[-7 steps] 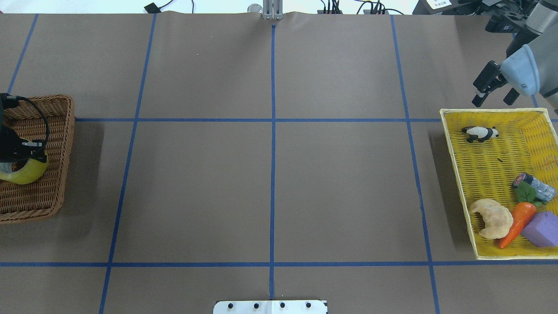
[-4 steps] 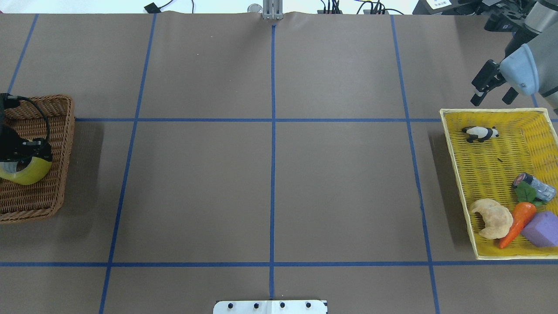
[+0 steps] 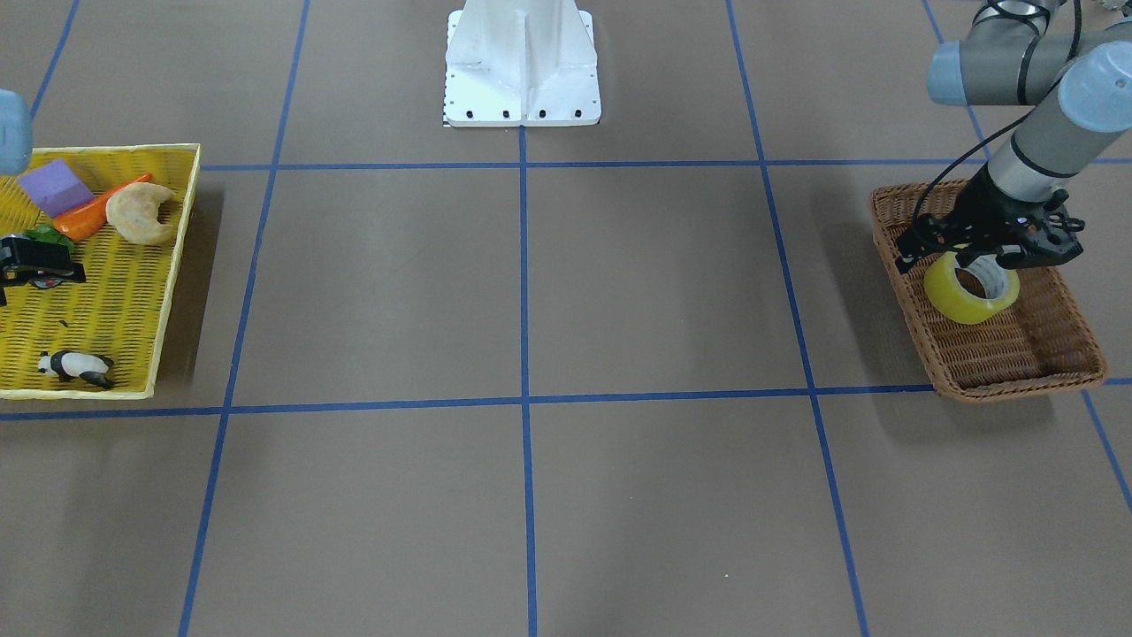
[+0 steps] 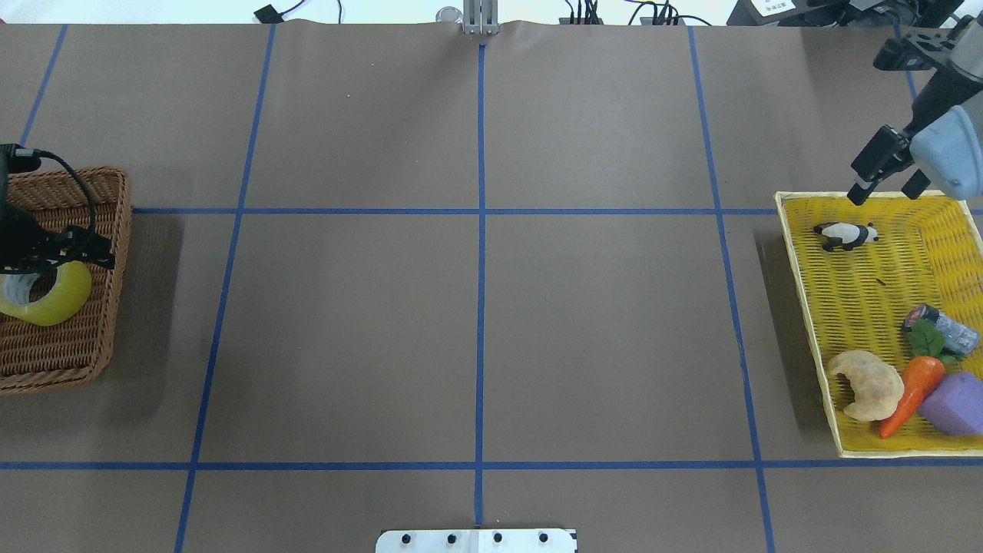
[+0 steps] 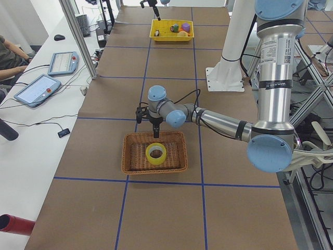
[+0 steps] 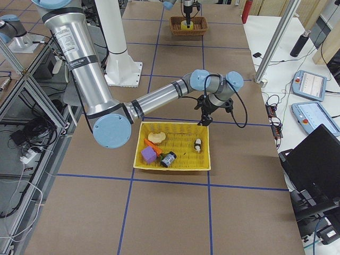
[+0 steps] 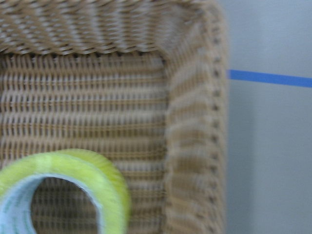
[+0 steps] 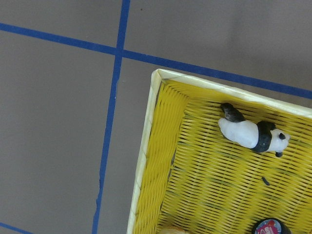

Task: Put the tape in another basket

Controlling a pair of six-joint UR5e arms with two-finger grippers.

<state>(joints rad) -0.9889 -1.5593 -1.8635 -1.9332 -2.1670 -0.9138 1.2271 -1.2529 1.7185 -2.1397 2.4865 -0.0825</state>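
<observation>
Far left: tape (image 4: 60,298) lying inside wicker basket (image 4: 104,338), near its inner wall | left gripper (image 3: 980,257) just above, spread wide, holding nothing | wide stretch of table (image 4: 599,330) between baskets | far right: right gripper (image 4: 885,192) spread, empty-handed, over yellow basket (image 4: 806,307) far rim.

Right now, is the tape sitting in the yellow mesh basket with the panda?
No, the tape lies in the brown wicker basket, across the table from the yellow mesh basket.

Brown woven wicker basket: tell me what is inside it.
Only a yellow translucent tape roll lies in the wicker basket. The floor under the roll and behind the left end effector is hidden.
</observation>
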